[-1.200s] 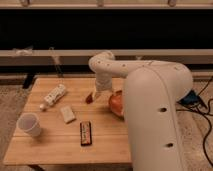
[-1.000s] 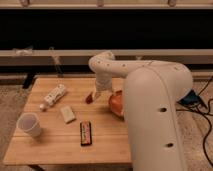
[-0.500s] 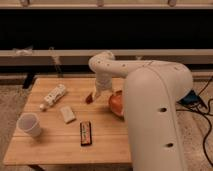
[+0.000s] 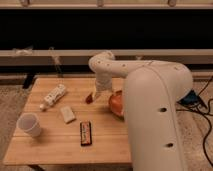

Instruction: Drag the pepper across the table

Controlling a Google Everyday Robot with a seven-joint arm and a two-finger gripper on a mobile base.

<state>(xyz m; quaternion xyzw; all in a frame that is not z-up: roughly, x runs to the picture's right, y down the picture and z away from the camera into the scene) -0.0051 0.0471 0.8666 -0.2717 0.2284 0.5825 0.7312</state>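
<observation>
The pepper (image 4: 89,98), small, dark red and glossy, lies near the middle of the light wooden table (image 4: 55,147), just left of an orange-red plate. My gripper (image 4: 96,92) hangs from the white arm, pointing down, near the pepper's upper right side and well above the tabletop. It stands open, and I cannot make out whether it touches the pepper. The bulky arm housing covers the table's right part.
An orange-red plate (image 4: 116,103) sits right of the pepper, partly behind the arm. A white bottle (image 4: 54,96) lies at the left back, with a white packet (image 4: 67,114), a black bar (image 4: 86,133) and a white cup (image 4: 29,125) nearer the front left.
</observation>
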